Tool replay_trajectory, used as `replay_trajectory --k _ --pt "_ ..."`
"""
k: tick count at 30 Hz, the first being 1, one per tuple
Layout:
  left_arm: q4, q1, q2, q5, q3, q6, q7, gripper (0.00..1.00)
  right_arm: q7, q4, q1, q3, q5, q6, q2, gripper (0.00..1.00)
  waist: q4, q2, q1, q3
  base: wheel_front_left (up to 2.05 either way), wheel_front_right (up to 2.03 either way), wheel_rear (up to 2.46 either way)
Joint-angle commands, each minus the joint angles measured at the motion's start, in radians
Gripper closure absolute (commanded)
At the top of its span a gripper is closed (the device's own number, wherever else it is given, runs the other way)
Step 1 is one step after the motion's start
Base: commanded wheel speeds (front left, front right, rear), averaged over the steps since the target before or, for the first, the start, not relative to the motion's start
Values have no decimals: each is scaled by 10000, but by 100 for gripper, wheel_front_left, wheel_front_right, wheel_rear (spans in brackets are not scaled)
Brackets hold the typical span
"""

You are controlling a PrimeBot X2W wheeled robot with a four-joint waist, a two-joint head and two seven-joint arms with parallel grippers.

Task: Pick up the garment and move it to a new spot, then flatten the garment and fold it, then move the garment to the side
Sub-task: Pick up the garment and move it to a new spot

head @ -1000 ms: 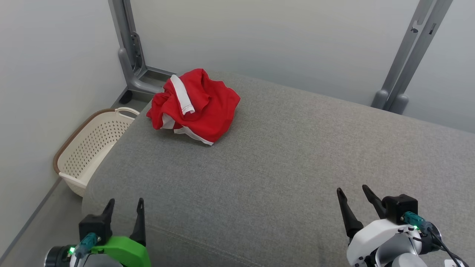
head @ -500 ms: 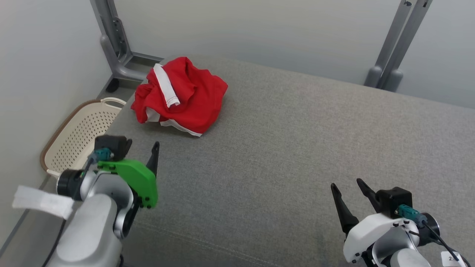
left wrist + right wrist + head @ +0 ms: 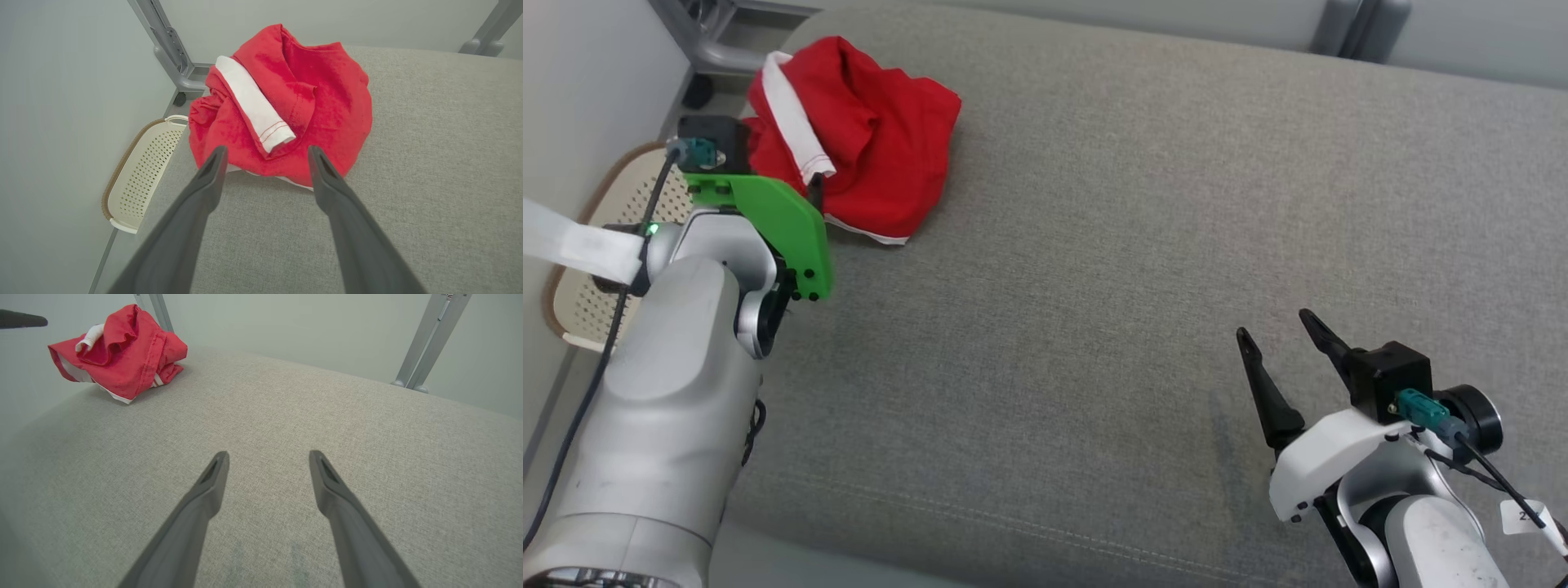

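Observation:
A crumpled red garment [image 3: 866,139] with white trim lies at the far left corner of the grey cushioned surface [image 3: 1094,245]. My left gripper [image 3: 265,151] is open. Its fingertips hover just short of the garment [image 3: 294,98], one on each side of its near edge, not touching it. In the head view the green wrist cover [image 3: 768,220] of that arm hides the garment's near left part. My right gripper [image 3: 1274,324] stands open and empty over the near right of the surface. In the right wrist view this gripper [image 3: 267,454] is far from the garment [image 3: 126,355].
A cream perforated basket [image 3: 143,175] stands on the floor left of the cushion, against the pale wall. Grey metal frame legs [image 3: 425,343] rise behind the far edge, and another leg [image 3: 167,45] stands behind the garment. Bare fabric stretches between the garment and my right gripper.
My left arm has reached forward and up to the garment, gripper still open. The head camera has tilted down, shifting the whole picture. The right gripper has kept its place.

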Motion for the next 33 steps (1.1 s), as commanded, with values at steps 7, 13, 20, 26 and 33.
replay_trajectory --k 7,13,20,26,33 --pt "1229 -1563 17 -312 371 541 848 0 530 -700 -95 168 -419 1 -38 0 -897 0 -1 1530 0 0 0" --pt "1838 -2302 502 -262 499 1047 1483 0 667 -913 -162 455 -501 1 -35 0 -1272 0 -1 1930 0 0 0" --pt "2367 -2444 571 -690 873 1529 2001 0 785 -1045 -39 570 -611 1 -29 0 -1503 0 -1 2133 0 0 0" --pt "2642 -2206 657 -810 971 1769 1953 100 785 -1075 -8 646 -604 1 -32 0 -1545 0 -1 2073 0 0 0" --pt "2568 -2157 621 -949 994 1554 1426 100 678 -792 55 791 -403 1 -34 0 -1448 0 -1 1628 0 0 0"
